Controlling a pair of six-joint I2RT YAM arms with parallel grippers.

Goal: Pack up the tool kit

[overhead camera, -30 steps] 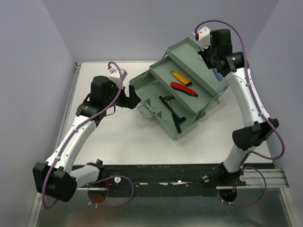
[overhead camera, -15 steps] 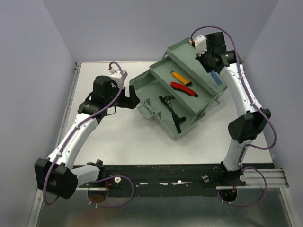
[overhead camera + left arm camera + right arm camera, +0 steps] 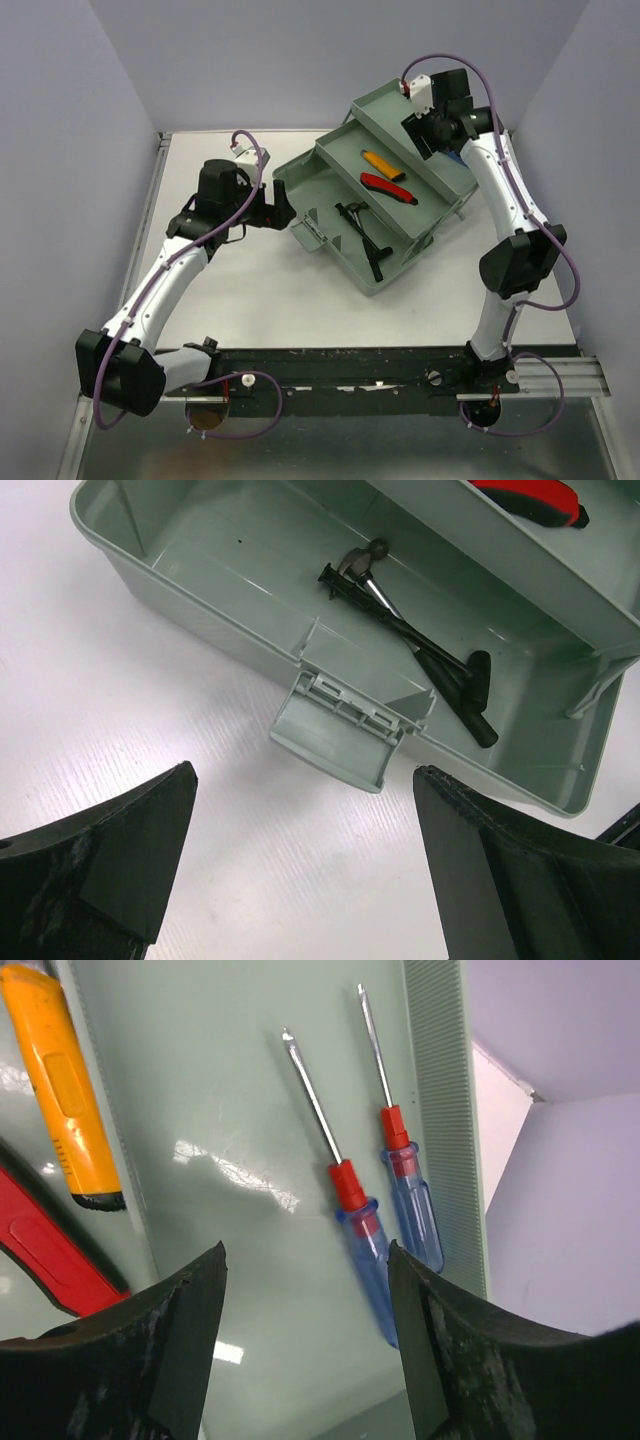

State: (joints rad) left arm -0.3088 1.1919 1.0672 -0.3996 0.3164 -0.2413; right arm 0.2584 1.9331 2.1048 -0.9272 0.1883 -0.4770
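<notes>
While left claw and right claw gape, right wrist alone clearly shows screwdrivers.

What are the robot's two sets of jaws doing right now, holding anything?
Left gripper: open, holding nothing.
Right gripper: open, empty, above two blue-handled screwdrivers.

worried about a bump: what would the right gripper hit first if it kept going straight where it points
Probably the blue-handled screwdriver lying straight ahead on the green floor of the tool kit; depth is hard to judge.
</notes>
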